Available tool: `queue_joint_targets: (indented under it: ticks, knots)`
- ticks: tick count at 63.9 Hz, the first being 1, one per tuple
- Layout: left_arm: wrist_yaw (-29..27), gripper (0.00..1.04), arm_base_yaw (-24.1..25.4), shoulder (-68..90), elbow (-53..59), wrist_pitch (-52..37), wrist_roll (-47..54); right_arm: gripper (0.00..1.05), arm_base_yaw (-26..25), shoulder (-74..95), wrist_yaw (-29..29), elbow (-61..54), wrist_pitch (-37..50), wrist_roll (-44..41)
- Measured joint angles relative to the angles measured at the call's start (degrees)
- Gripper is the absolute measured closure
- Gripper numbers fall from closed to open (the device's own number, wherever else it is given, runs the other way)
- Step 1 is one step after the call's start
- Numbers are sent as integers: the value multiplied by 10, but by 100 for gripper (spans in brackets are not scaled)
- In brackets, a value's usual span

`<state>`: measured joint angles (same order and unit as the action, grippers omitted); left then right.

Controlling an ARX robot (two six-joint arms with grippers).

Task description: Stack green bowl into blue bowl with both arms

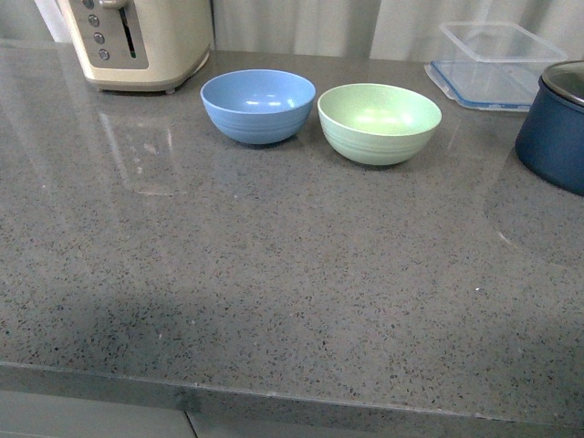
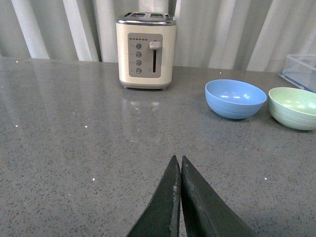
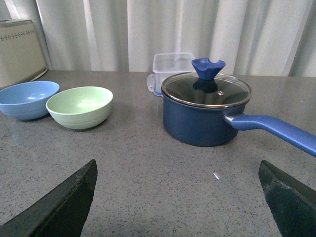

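Green bowl (image 1: 380, 123) is recorded upright at the far side of the counter (image 1: 274, 292), just beside the blue bowl (image 1: 258, 106) on its right, with a slight gap between the rims. Being round, it has no long axis, and the right arm is judged the nearer. Left gripper (image 2: 178, 163) is seen closed and empty, and right gripper (image 3: 177, 165) spread wide and empty, both well short of the bowls. Counted: one green bowl, one blue bowl, one toaster (image 1: 137, 41), one pot (image 1: 557, 128), one container (image 1: 497, 59).

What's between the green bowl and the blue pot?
Nothing; bare counter separates the green bowl from the pot, seen in the right wrist view. The clear container sits further back.
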<state>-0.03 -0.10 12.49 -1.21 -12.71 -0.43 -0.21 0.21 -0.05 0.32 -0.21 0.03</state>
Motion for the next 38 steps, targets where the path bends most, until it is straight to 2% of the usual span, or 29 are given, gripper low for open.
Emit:
queue_joint_targets:
  ticks: [12,19,38]
  knots:
    - [0,101,0,-28,0,28,0,10,0,0,0,0,0,0]
    - [0,101,0,-105,0,122,0,10,0,0,0,0,0,0]
    - [0,101,0,-123,0,127,0,10,0,0,0,0,0,0]
